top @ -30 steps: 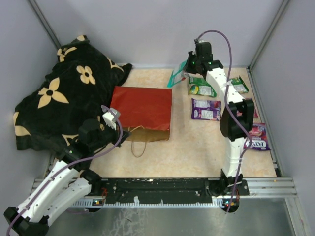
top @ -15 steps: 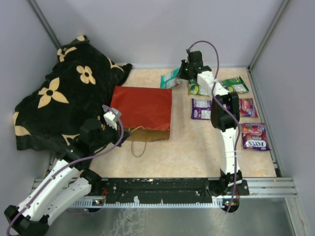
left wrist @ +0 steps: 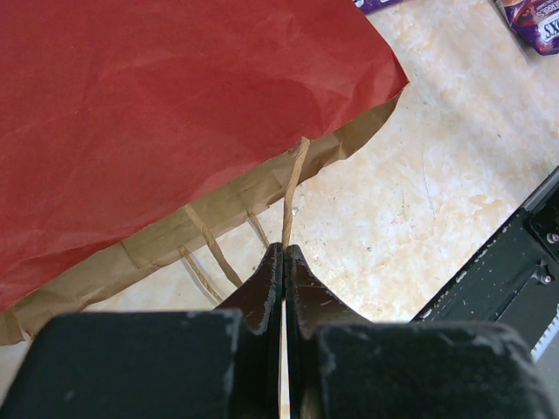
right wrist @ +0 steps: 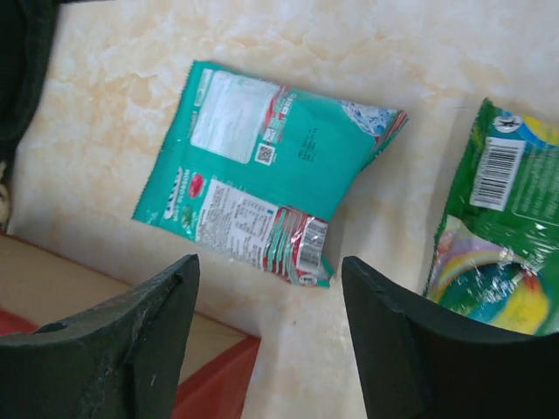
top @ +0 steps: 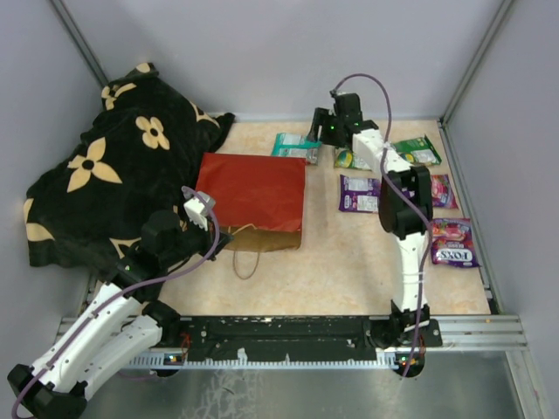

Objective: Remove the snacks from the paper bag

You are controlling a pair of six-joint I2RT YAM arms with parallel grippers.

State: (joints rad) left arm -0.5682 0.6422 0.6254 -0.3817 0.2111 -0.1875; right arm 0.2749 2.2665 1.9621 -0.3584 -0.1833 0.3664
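My left fingers [left wrist: 265, 292] are clenched on a thin cord handle [left wrist: 293, 188] of the red paper bag [left wrist: 157, 113] — the bag lies flat on the worktop [left wrist: 437, 175]. My right fingers [right wrist: 397, 349] are released, spread apart above a teal packet [right wrist: 271, 188] — it lies just beside the bag's far edge, near a green packet [right wrist: 498, 236].

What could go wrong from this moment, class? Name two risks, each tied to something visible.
1. The left gripper is shut on only a thin cord handle of the paper bag; a pull could tear the cord or drag the flat bag instead of opening it.
2. The open right gripper hangs over the teal packet, which lies near the bag's edge and the green packet; moving off low might shove one of them.
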